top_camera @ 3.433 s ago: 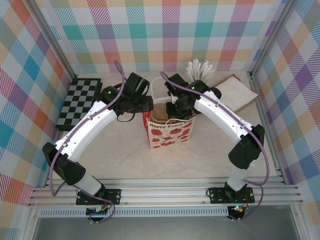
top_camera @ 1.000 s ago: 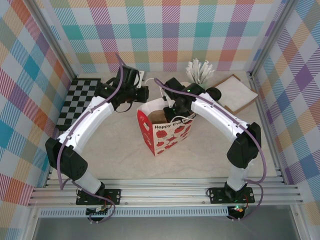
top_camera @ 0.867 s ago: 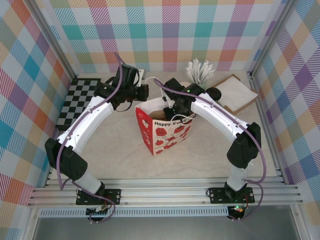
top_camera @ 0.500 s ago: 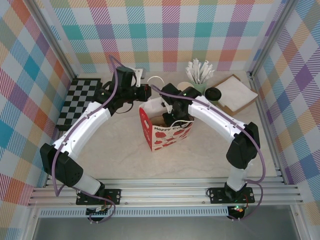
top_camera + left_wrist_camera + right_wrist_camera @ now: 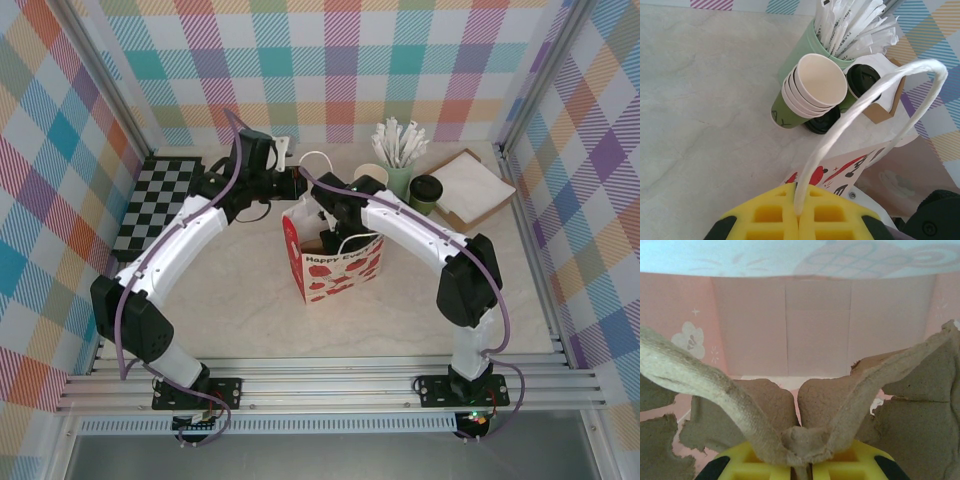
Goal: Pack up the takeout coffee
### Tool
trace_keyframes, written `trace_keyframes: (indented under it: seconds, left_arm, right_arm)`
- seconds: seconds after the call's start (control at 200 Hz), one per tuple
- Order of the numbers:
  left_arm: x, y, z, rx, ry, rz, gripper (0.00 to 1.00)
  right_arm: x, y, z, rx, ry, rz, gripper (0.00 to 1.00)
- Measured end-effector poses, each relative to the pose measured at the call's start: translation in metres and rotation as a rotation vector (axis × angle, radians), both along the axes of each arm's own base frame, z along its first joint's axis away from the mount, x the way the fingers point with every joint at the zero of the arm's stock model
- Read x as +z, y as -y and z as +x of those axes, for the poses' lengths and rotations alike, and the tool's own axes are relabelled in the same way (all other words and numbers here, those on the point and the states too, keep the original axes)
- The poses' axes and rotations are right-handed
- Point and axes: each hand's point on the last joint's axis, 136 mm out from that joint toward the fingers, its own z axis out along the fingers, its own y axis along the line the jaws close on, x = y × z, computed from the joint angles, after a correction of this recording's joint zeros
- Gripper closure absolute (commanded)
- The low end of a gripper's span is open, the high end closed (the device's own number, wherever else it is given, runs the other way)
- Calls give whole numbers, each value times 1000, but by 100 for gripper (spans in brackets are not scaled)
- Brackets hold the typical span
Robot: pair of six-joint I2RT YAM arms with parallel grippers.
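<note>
- The coffee cup [image 5: 427,190] (dark green, black lid) stands upright on the table [image 5: 250,300]. It is not yet packed: it sits well beyond the right fingers and off to their right, just beside the stirrer holder [image 5: 399,180].
- By its look it is light, with a thin paper wall that would dent under a hard squeeze. The lid is probably only pressed on, so I would keep the cup level and close gently around the body, below the lid.
- The cardboard carrier [image 5: 830,405] is down inside the paper bag [image 5: 340,270]. Its thin middle fold is clamped between the closed fingers of the right gripper [image 5: 800,467], and its wings rise to either side of them. The pulp board looks stiff but rough and easy to tear at the edges.
- The right arm [image 5: 410,225] reaches forward and curls left, its wrist tipped down into the bag's mouth.
- The left gripper [image 5: 799,220] has its fingers pressed together on the white bag handle [image 5: 826,142], which loops up and away ahead of them.
- The left arm [image 5: 190,235] stretches forward and bends inward, its wrist above the bag's far left corner.
- The stack of cream cups [image 5: 817,82] lies ahead of the left fingers, standing beside the stirrer holder.
</note>
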Motion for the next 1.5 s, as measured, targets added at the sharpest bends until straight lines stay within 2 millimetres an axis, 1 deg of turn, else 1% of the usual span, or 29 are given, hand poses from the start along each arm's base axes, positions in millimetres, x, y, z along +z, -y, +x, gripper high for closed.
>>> trace_keyframes:
  seconds: [0.065,0.14,0.24,0.3,0.345,0.405,0.475,0.535,0.605,0.67,0.72,0.77,0.84,0.95,1.11,1.18,1.26,1.32,1.445,1.5]
  left_arm:
    - [2,-1,-1,-1,-8,-5,77]
    - [1,-5,-1,4,-15,-2,61]
    - [3,-21,-1,40,-21,17,40]
    - [13,-31,-5,65,10,26,30]
    - [22,-40,-13,76,40,30,22]
    - [36,-48,-30,77,84,22,16]
    - [53,-54,-54,50,133,-5,13]
    - [71,-53,-76,-2,173,-51,12]
    - [89,-45,-102,-85,229,-96,12]
    - [97,-29,-125,-180,273,-103,12]
    - [94,-17,-142,-250,287,-94,12]
    - [86,-4,-157,-325,290,-82,13]
    - [75,9,-169,-392,283,-61,15]
    - [62,25,-172,-433,299,-2,21]
    - [52,58,-187,-548,385,75,27]
    - [47,70,-194,-599,412,108,28]
    - [39,79,-194,-621,425,149,34]
    - [33,84,-188,-623,432,185,41]
    - [19,89,-179,-625,432,240,70]
    - [18,90,-179,-628,426,238,79]
  right_arm:
    - [-2,1,-1,0,-4,-3,97]
    - [-6,2,-2,0,-10,-9,97]
    - [-7,2,-2,0,-10,-9,97]
    - [-7,1,-1,0,-7,-7,97]
    - [-7,1,-1,0,-6,-5,97]
    - [-6,0,0,0,-3,-2,97]
    - [-6,-1,1,0,1,1,97]
    - [-7,-1,0,0,-1,2,97]
    - [-7,-2,-1,1,-11,7,97]
    - [-8,-3,-2,-1,-19,12,97]
    - [-10,-4,-3,0,-27,12,97]
    - [-13,-4,-3,-3,-36,6,97]
    - [-19,-4,-4,-6,-49,-3,97]
    - [-23,-3,-4,-9,-60,-12,97]
    - [-23,-4,-5,-22,-64,-11,97]
    - [-23,-4,-5,-26,-66,-10,97]
    - [-23,-4,-5,-29,-66,-10,97]
    - [-23,-4,-5,-30,-67,-10,97]
    - [-23,-4,-5,-37,-67,-10,97]
    - [-23,-4,-5,-45,-68,-10,97]
